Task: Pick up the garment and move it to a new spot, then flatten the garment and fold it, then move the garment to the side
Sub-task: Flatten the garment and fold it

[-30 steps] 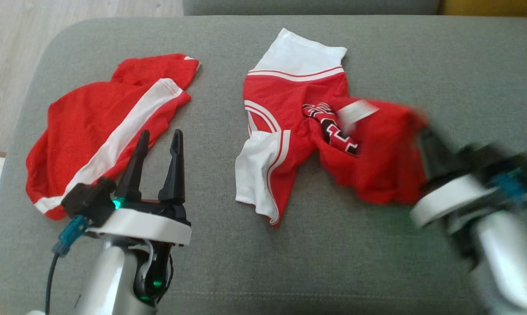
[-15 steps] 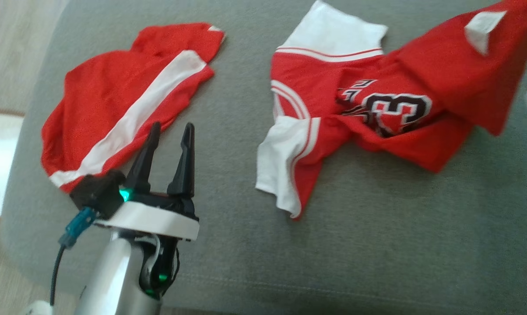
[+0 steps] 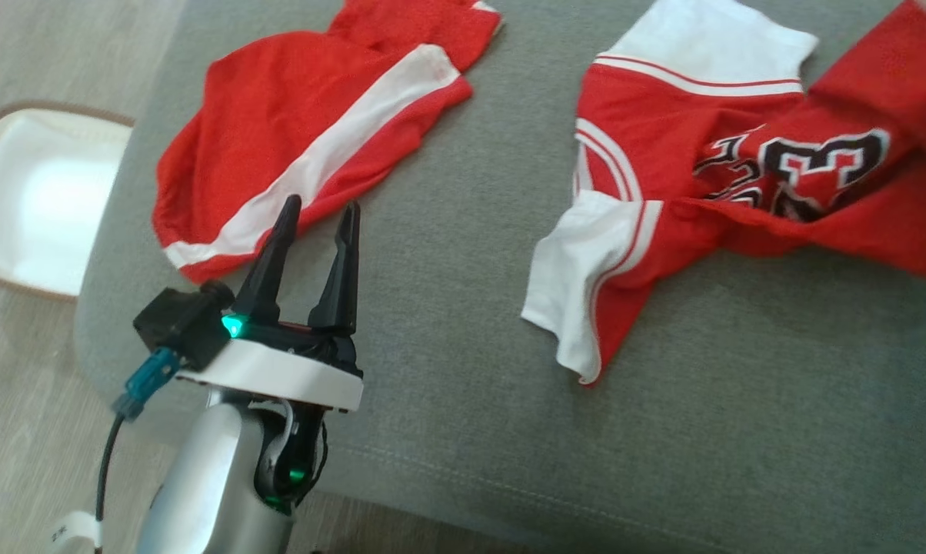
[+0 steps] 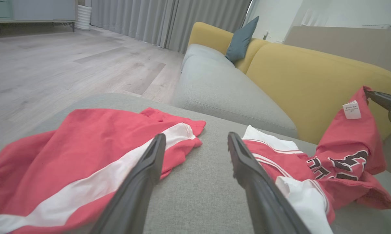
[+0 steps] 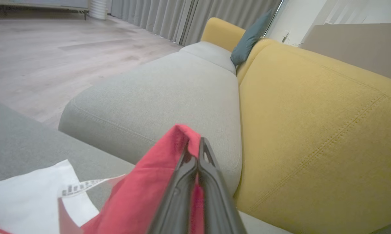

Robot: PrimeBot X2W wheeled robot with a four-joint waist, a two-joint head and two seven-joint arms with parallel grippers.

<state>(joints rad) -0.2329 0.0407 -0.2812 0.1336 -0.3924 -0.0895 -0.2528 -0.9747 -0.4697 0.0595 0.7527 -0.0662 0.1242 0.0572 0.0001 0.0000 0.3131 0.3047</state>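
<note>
The garment (image 3: 663, 169) is a red jersey with white sleeves and a black "33". It lies crumpled on the right half of the grey cushion (image 3: 471, 323), and one red edge rises off to the upper right. My right gripper (image 5: 194, 144) is shut on that red edge of the garment (image 5: 140, 191), held up in front of the sofa. In the left wrist view the lifted garment (image 4: 348, 156) hangs from the right gripper's fingers (image 4: 382, 99), with a white label near the top. My left gripper (image 3: 321, 204) hovers open and empty over the cushion, between the two cloths (image 4: 196, 136).
A second red cloth with a white stripe (image 3: 294, 131) lies on the cushion's left side, just past my left fingertips. A white tray (image 3: 32, 192) sits on the floor to the left. A yellow sofa back (image 5: 312, 130) and blue pillow (image 4: 241, 40) stand behind.
The right gripper has pulled the jersey's red edge up and to the right, unrolling it so the number shows. The head camera has swung, shifting the whole picture. The left gripper stays open.
</note>
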